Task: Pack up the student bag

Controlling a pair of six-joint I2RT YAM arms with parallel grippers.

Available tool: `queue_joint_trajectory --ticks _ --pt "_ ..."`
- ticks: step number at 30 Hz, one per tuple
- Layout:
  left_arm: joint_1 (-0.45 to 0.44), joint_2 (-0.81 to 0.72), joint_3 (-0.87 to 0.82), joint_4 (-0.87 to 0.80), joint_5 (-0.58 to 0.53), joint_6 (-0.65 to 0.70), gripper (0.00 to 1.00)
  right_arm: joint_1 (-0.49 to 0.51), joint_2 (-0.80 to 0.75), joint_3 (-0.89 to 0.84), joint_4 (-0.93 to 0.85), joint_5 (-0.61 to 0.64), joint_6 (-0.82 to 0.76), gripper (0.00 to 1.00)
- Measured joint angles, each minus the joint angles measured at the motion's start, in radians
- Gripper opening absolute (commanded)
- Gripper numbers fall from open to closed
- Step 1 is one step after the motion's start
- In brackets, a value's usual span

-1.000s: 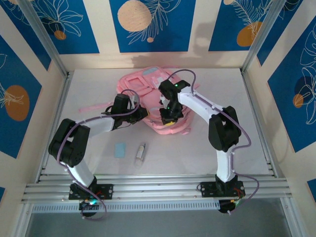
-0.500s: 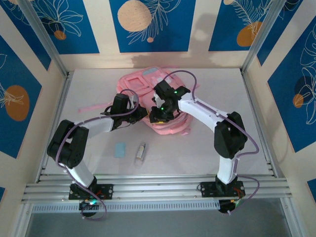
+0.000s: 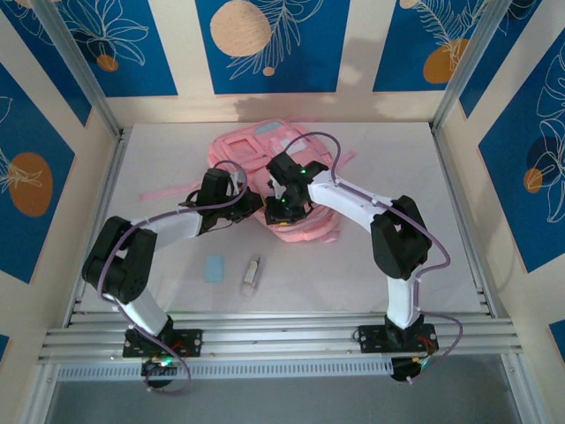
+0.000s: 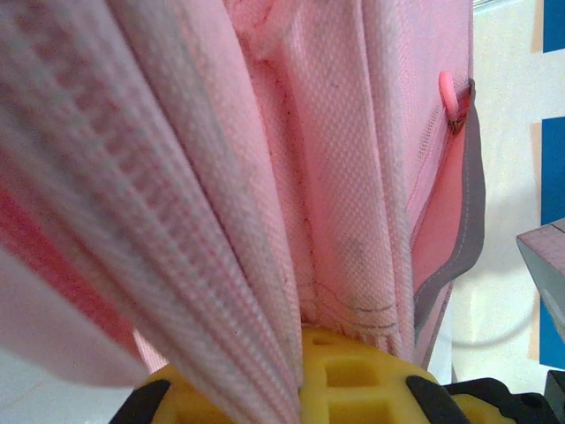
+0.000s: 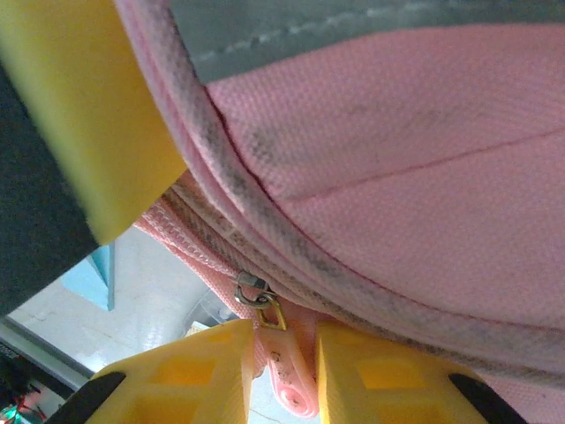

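Note:
The student bag (image 3: 287, 150), a soft pink backpack, lies at the middle back of the table. My left gripper (image 3: 251, 206) is at its near left corner, shut on a fold of the pink fabric (image 4: 265, 221), which runs down between its yellow fingers (image 4: 362, 375). My right gripper (image 3: 281, 205) is close beside it on the bag's near edge. Its yellow fingers (image 5: 190, 375) are closing on the pink zip pull (image 5: 290, 367), which hangs from a metal slider (image 5: 254, 291) on the zip. The bag's pale blue-grey trim (image 4: 472, 203) runs along one edge.
A small light-blue flat piece (image 3: 214, 268) and a whitish tube-like thing (image 3: 252, 274) lie on the table in front of the bag. A pink strap (image 3: 168, 190) trails left from the bag. Aluminium rails (image 3: 282, 340) cross the near edge.
My right gripper has slid left along the bag's near edge, toward the left gripper, with the zip pull between its fingers. The left gripper has stayed put.

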Motion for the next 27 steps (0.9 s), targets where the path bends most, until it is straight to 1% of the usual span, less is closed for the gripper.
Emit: queue_joint_trajectory --ticks 2,3,7,15,21,27 --pt "0.000 0.000 0.000 0.000 -0.002 0.000 0.00 0.003 0.000 -0.001 0.000 0.012 0.003 0.13" --pt "0.000 0.000 0.000 0.000 -0.002 0.000 0.00 0.004 0.000 -0.002 0.001 0.014 0.001 0.09" --pt "-0.003 -0.001 0.000 0.000 -0.003 0.000 0.00 0.010 0.000 -0.002 0.007 0.017 0.002 0.01" --pt "-0.002 -0.001 0.000 0.000 -0.002 0.001 0.00 0.002 -0.006 0.001 -0.012 0.022 -0.035 0.00" --pt "-0.002 -0.001 0.005 -0.003 0.021 0.008 0.00 -0.010 -0.014 0.023 -0.075 0.025 -0.082 0.00" --pt "0.005 -0.001 0.011 -0.040 0.021 0.010 0.00 -0.038 -0.016 -0.002 -0.161 0.035 -0.096 0.00"
